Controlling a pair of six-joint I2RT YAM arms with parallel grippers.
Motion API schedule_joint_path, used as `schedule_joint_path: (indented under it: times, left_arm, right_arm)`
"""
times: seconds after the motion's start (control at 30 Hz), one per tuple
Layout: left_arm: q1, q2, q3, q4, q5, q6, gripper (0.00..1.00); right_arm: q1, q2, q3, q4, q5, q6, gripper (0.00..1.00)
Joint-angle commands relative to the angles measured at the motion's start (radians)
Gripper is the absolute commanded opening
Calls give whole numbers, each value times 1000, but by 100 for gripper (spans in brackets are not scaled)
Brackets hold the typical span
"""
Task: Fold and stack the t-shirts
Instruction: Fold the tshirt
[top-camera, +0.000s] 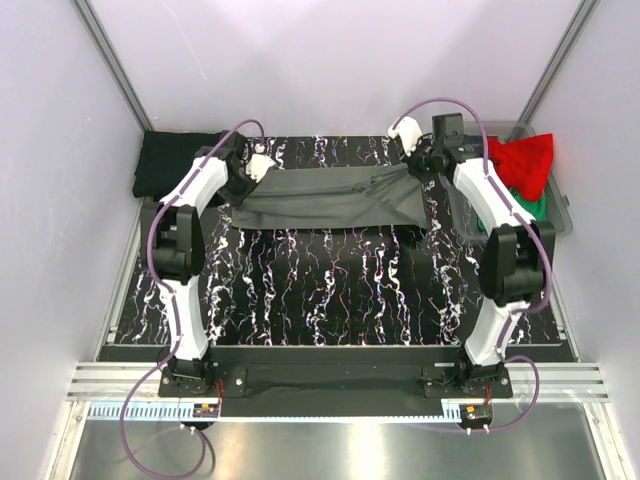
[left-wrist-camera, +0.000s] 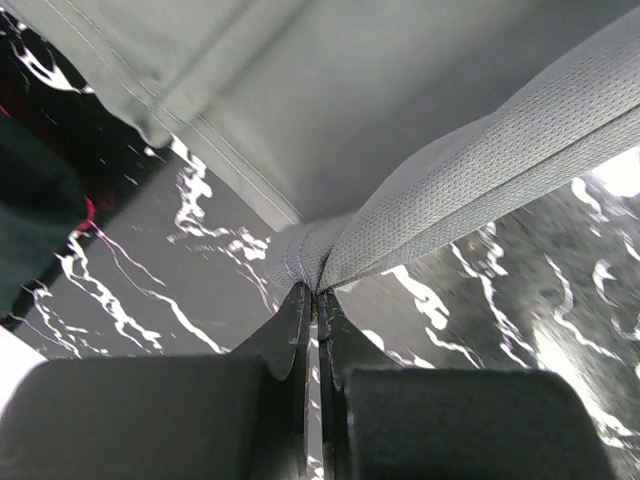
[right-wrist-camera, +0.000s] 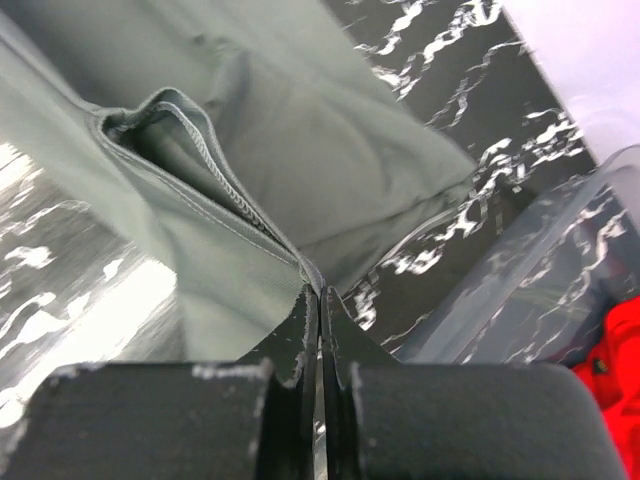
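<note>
A large dark grey t-shirt (top-camera: 330, 200) hangs stretched in a folded band between my two grippers, over the far half of the black marbled table. My left gripper (top-camera: 262, 168) pinches its left end; in the left wrist view the jaws (left-wrist-camera: 315, 290) are shut on a bunched edge of the grey cloth (left-wrist-camera: 400, 110). My right gripper (top-camera: 408, 165) holds the right end, and in the right wrist view (right-wrist-camera: 320, 290) it is shut on a hemmed edge of the shirt (right-wrist-camera: 330, 130). A folded black t-shirt (top-camera: 175, 160) lies at the far left.
A clear grey plastic bin (top-camera: 562, 222) stands at the far right, holding a red t-shirt (top-camera: 525, 160) and a green one (top-camera: 537, 206). The bin's wall (right-wrist-camera: 560, 270) and red cloth (right-wrist-camera: 615, 350) show close beside my right gripper. White walls enclose the table.
</note>
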Motion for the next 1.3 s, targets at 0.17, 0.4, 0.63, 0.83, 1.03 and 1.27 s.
schedule_joint_path:
  times: [0.17,0.4,0.63,0.83,1.03,1.27]
  left_arm:
    - [21,120,206,-17,-62,18,0]
    - [21,226,363,-35,-87,24,0]
    - [21,278,432,-32,-120,16,11]
    - [21,239,507,32,-162,-77,46]
    - [-22,98,383,45,-128,-126,46]
    - [-47,82,142,39,-110,-93,35]
  right_arm:
    - [-8,208,242,30,52,-18,0]
    - [-8,351,394,29,65,-54,0]
    - [-8,502,562,27,88,-28,3]
    - [-10,492,696,27,193,118,35]
    - [-10,295,485,26,167,163,43]
    - [-16,148,116,-57,88,173,45]
